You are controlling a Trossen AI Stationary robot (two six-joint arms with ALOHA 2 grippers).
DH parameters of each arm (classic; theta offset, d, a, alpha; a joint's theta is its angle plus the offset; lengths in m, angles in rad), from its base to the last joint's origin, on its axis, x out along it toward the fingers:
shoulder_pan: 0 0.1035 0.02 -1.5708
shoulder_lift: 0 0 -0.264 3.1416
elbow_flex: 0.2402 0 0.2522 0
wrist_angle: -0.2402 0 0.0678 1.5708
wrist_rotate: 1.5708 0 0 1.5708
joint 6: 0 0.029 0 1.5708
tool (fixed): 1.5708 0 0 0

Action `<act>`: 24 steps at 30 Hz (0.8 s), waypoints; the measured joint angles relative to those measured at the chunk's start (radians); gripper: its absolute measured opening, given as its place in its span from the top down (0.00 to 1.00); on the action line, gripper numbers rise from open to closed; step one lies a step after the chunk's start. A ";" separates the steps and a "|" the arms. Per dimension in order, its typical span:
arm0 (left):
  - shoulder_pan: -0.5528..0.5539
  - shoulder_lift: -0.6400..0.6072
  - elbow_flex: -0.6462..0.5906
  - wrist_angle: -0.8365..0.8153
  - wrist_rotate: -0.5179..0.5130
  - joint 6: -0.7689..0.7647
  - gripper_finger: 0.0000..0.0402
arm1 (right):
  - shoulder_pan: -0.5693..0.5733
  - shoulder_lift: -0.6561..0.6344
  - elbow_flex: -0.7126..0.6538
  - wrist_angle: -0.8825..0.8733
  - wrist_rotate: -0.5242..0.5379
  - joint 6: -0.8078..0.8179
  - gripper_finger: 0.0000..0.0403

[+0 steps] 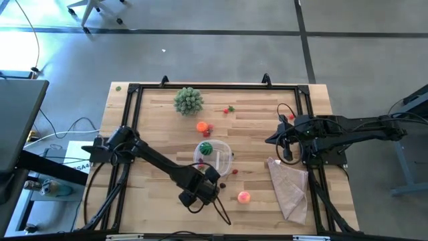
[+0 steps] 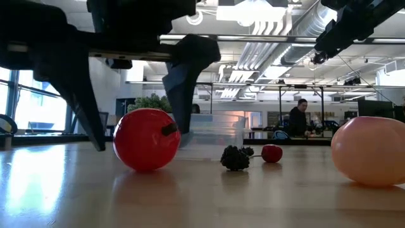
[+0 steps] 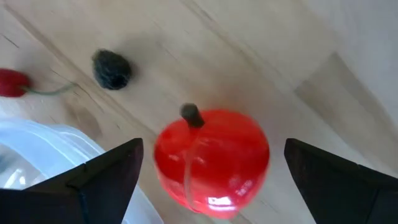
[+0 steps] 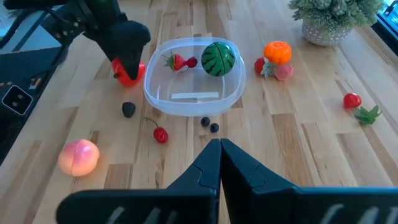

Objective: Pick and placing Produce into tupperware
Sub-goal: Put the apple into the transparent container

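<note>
A red toy apple (image 3: 211,163) rests on the table by its underside, close to the near-left side of the clear round tupperware (image 1: 214,155). My left gripper (image 3: 214,155) is open and low over the apple, with one finger on each side and a gap at both. The low view shows the same: apple (image 2: 145,139) between the two dark fingers. The tupperware (image 4: 193,78) holds a green watermelon ball (image 4: 219,58) and a strawberry (image 4: 177,61). My right gripper (image 4: 219,146) is shut and hovers over the right part of the table (image 1: 271,140).
Loose produce lies around: a peach (image 4: 79,157), a cherry (image 4: 160,134), a blackberry (image 4: 129,109), blueberries (image 4: 209,124), an orange (image 4: 277,51) and a cherry tomato (image 4: 352,99). A bushy plant (image 1: 188,100) stands far back. A tan cloth (image 1: 289,187) lies at the right near corner.
</note>
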 joint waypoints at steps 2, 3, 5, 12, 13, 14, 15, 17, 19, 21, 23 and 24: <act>0.000 0.004 0.003 0.016 0.004 0.000 0.05 | 0.000 0.000 0.000 0.000 0.000 0.000 1.00; 0.000 0.006 0.002 0.011 0.005 0.000 0.05 | 0.000 0.000 0.000 0.000 0.000 0.000 1.00; 0.000 0.006 0.002 0.007 0.007 0.000 0.05 | 0.000 0.000 0.000 0.000 0.000 0.000 1.00; 0.000 0.008 0.002 0.009 0.030 0.002 0.05 | 0.000 0.000 0.000 0.000 0.000 0.000 1.00; 0.000 0.015 0.002 0.012 0.032 0.002 0.05 | 0.000 0.000 0.000 0.000 0.000 0.000 1.00; 0.000 0.022 0.002 0.015 0.036 0.002 0.05 | 0.000 0.000 0.000 0.000 0.000 0.000 1.00; 0.000 0.028 0.001 0.009 0.037 0.003 0.05 | 0.000 0.000 0.000 0.000 0.000 0.000 1.00; 0.000 0.038 0.001 0.014 0.037 0.003 0.05 | 0.000 0.000 0.000 0.000 0.000 0.000 1.00; 0.000 0.046 0.001 0.013 0.037 0.004 0.05 | 0.000 0.000 0.000 0.000 0.000 0.000 1.00; 0.000 0.047 0.001 0.014 0.034 0.004 0.05 | 0.000 0.000 0.000 0.000 0.000 0.000 1.00; 0.000 0.046 0.001 0.019 0.037 0.005 0.05 | 0.000 0.000 0.000 0.000 0.000 0.000 1.00; 0.000 0.046 0.001 0.017 0.037 0.004 0.05 | 0.000 0.000 0.000 0.000 0.000 0.000 1.00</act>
